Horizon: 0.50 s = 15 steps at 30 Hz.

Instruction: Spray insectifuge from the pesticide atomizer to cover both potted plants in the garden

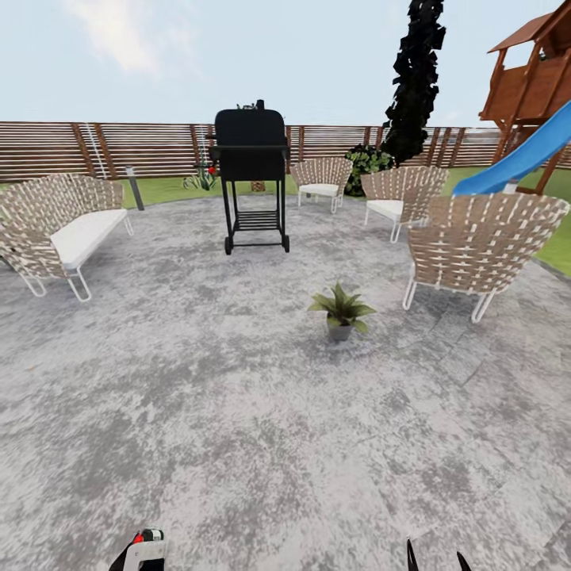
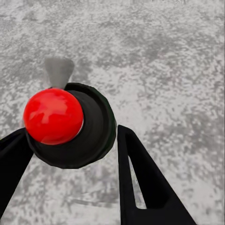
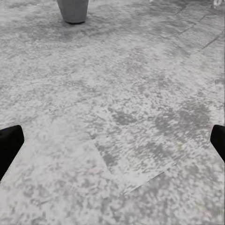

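- Your left pincer [image 2: 70,140] is closed around the spray bottle [image 2: 77,126]; in the left wrist view its dark fingers [image 2: 140,183] flank the bottle's dark round body, which carries a red ball-shaped part.
- Your right pincer [image 3: 112,145] is spread wide and holds nothing, above the grey stone patio [image 1: 198,412].
- One potted plant [image 1: 342,308] stands on the patio ahead, near a woven chair [image 1: 476,246].
- A black grill [image 1: 252,170] stands farther back, before the slatted fence [image 1: 103,147].
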Tool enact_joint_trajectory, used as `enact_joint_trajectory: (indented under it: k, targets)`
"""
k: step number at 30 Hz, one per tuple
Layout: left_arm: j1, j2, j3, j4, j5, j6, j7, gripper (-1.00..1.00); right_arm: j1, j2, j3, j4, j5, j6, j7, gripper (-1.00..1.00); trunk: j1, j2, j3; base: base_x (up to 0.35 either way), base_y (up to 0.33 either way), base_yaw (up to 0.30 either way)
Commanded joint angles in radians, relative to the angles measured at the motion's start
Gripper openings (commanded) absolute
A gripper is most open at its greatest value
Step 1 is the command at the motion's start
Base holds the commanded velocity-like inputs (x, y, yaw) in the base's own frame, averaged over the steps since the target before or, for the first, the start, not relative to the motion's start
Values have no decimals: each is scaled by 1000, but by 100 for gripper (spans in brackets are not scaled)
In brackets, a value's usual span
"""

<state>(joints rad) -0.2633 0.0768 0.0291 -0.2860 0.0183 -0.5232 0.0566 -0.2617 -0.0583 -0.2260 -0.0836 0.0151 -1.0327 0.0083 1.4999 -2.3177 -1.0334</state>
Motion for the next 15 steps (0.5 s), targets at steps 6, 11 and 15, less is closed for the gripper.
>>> enact_joint_trajectory:
  k: [6, 11, 15]
  targets:
    - [-1, 0, 1, 1, 2, -3, 0, -100, -1, 0, -3, 1, 2, -3, 1, 100, 0, 0, -1, 339, 0, 0]
    - [-1, 0, 1, 1, 2, -3, 0, -100, -1, 0, -3, 1, 2, -3, 1, 100, 0, 0, -1, 339, 0, -13]
    - [-1, 0, 1, 1, 2, -3, 0, -100, -1, 0, -3, 1, 2, -3, 1, 100, 0, 0, -1, 339, 0, -64]
